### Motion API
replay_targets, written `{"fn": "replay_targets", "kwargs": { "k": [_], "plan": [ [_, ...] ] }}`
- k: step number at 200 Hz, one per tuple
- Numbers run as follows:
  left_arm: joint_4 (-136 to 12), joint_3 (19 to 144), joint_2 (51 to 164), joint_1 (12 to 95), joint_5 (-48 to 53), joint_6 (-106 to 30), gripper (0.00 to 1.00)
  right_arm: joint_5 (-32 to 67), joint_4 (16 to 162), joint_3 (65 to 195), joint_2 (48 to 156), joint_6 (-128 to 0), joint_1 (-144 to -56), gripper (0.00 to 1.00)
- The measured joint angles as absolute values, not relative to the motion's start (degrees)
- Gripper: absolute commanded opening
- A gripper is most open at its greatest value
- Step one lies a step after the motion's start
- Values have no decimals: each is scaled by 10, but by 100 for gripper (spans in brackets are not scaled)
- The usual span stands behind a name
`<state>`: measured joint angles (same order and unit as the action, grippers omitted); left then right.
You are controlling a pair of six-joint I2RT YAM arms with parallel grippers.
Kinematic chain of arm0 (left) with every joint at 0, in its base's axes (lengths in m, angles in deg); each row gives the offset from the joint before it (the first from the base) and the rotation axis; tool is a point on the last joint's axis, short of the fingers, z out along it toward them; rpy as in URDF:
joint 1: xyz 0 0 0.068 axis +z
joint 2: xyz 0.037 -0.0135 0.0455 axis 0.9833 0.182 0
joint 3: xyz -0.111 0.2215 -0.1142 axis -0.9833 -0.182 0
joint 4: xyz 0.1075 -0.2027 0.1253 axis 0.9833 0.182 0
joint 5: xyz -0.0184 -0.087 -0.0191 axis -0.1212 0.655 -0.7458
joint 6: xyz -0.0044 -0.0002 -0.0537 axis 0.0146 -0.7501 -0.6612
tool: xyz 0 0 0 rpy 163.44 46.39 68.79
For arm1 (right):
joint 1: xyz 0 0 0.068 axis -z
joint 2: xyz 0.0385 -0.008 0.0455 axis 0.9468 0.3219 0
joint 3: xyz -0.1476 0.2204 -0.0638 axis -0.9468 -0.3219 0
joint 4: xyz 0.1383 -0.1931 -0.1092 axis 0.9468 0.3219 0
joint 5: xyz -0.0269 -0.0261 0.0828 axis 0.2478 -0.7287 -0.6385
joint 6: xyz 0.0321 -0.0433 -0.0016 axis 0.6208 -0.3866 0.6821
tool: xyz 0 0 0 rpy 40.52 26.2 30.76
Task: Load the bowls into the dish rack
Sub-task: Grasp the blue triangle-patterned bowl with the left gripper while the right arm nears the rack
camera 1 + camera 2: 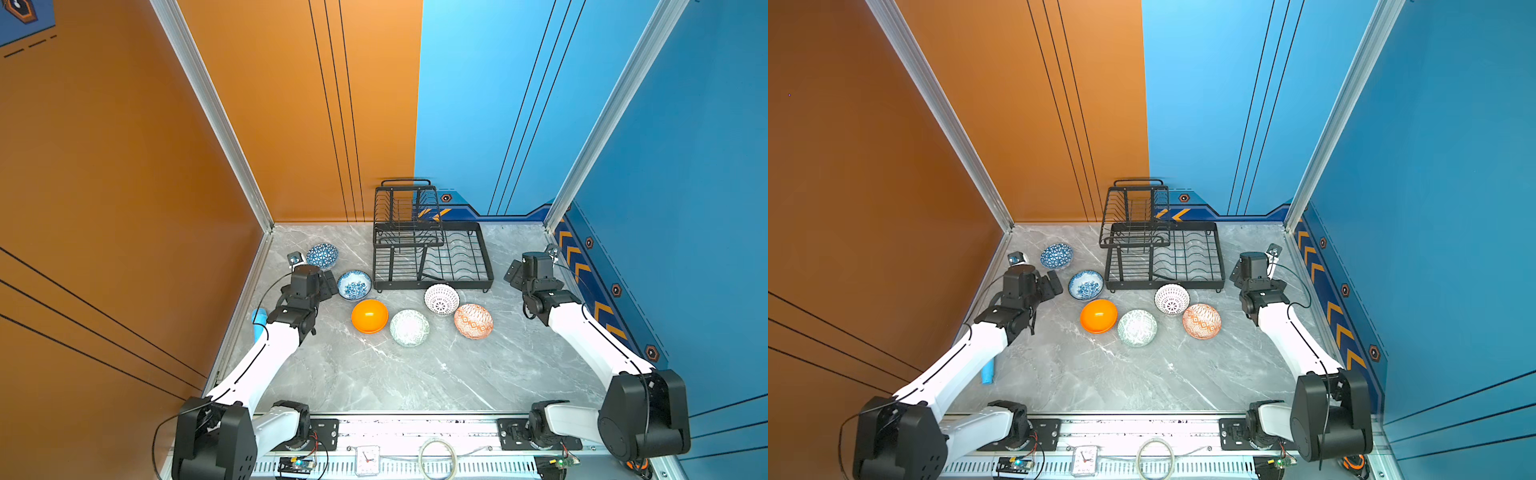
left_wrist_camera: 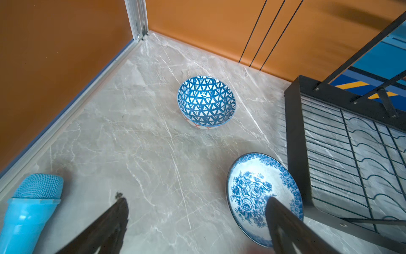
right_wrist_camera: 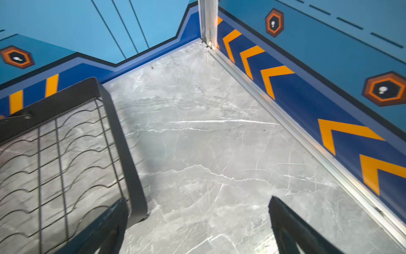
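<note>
Six bowls sit on the marble table in front of and left of the black dish rack (image 1: 432, 285), which holds nothing. They are blue geometric (image 1: 322, 255), blue floral (image 1: 354, 285), glossy orange (image 1: 369, 316), pale green (image 1: 409, 327), white lattice (image 1: 441, 299) and orange diamond (image 1: 473, 321). My left gripper (image 2: 196, 199) hangs open over bare table, one finger in front of the floral bowl (image 2: 252, 193), with the geometric bowl (image 2: 206, 101) farther ahead. My right gripper (image 3: 197, 199) is open and empty beside the rack's right rim (image 3: 123, 143).
A light-blue cylinder (image 1: 259, 322) lies by the left wall, under my left arm. Orange walls close the left and back left, blue walls the back right and right. A small clock (image 1: 367, 459) and a cable ring (image 1: 437, 459) sit on the front rail.
</note>
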<state>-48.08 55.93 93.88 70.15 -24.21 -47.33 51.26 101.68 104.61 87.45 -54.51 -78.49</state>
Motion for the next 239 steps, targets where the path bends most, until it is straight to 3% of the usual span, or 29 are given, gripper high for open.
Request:
{"fn": "replay_targets", "kwargs": {
  "k": [71, 152, 203, 239],
  "plan": [
    [-342, 749, 1086, 767, -192, -584, 98, 468, 1104, 1150, 851, -545, -850, 100],
    [-279, 865, 1285, 807, -111, -663, 100, 456, 1168, 1242, 858, -548, -896, 100],
    [-274, 903, 1341, 836, -99, -691, 87, 461, 1203, 1242, 858, -547, -927, 100],
    [-269, 944, 1390, 858, -92, -696, 73, 476, 1222, 1242, 851, -547, -938, 100]
  ]
}}
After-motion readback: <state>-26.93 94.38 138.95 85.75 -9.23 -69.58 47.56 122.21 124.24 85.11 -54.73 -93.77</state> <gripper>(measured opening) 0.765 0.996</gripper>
